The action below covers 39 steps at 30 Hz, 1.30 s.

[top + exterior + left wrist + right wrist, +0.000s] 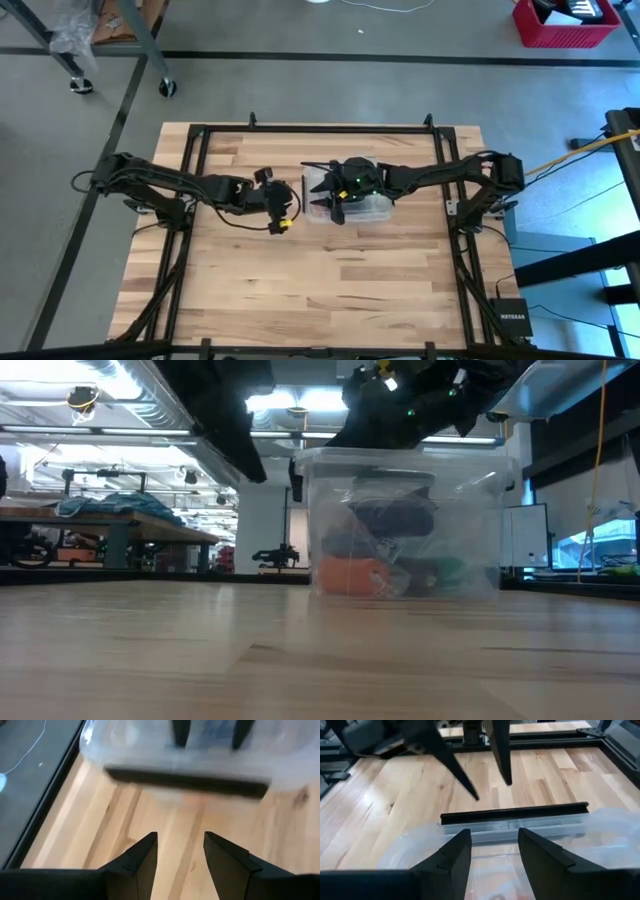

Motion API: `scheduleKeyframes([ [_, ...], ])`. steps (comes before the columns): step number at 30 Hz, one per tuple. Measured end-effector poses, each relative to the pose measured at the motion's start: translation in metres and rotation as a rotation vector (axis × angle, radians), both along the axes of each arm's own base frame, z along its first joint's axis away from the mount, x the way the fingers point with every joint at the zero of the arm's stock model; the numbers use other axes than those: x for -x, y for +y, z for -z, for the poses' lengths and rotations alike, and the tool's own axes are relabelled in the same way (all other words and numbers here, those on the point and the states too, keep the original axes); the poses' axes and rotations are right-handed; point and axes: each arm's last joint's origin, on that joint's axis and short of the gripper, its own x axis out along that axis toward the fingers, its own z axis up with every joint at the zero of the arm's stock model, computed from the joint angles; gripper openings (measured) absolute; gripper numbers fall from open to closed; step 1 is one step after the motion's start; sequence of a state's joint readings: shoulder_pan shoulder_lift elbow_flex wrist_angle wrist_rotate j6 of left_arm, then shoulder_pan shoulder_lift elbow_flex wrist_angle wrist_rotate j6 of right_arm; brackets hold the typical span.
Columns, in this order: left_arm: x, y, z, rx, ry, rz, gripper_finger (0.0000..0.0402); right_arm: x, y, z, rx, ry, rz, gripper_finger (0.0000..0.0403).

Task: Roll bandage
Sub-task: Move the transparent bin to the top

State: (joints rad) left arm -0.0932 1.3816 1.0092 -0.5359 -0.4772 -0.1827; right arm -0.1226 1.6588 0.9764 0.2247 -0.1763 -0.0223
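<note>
High view: right hand [322,200] over clear box [375,212] on tabletop [320,290], left hand [292,203] just beside the box, part open, empty. Low view: dark bandage [395,520] inside box, under right hand. Right wrist view: fingers [451,857] apart, empty, above box's black handle [515,813].

Overhead, table-level, 2 wrist views; shared box [350,195]

Clear plastic box [350,203] on wooden table [320,290], red crate [565,25] on grey floor [300,90]
</note>
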Motion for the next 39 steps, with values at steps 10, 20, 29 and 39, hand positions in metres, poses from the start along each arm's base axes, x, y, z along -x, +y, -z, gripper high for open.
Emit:
scheduleKeyframes([
  [10,0.010,-0.013,-0.047,0.006,-0.313,0.067,0.0153,0.056,0.007,-0.067,-0.007,0.189,0.001,0.0168],
  [20,-0.059,-0.011,-0.012,0.003,-0.473,0.259,0.0153,0.121,0.013,-0.039,-0.044,0.199,0.059,0.0168],
  [29,-0.057,0.035,0.012,-0.115,-0.238,0.120,0.0153,0.112,-0.003,-0.007,0.069,0.160,0.195,0.0168],
  [39,-0.040,0.109,0.009,-0.198,-0.160,0.009,0.0153,0.100,-0.074,0.014,0.102,0.079,0.298,0.0168],
])
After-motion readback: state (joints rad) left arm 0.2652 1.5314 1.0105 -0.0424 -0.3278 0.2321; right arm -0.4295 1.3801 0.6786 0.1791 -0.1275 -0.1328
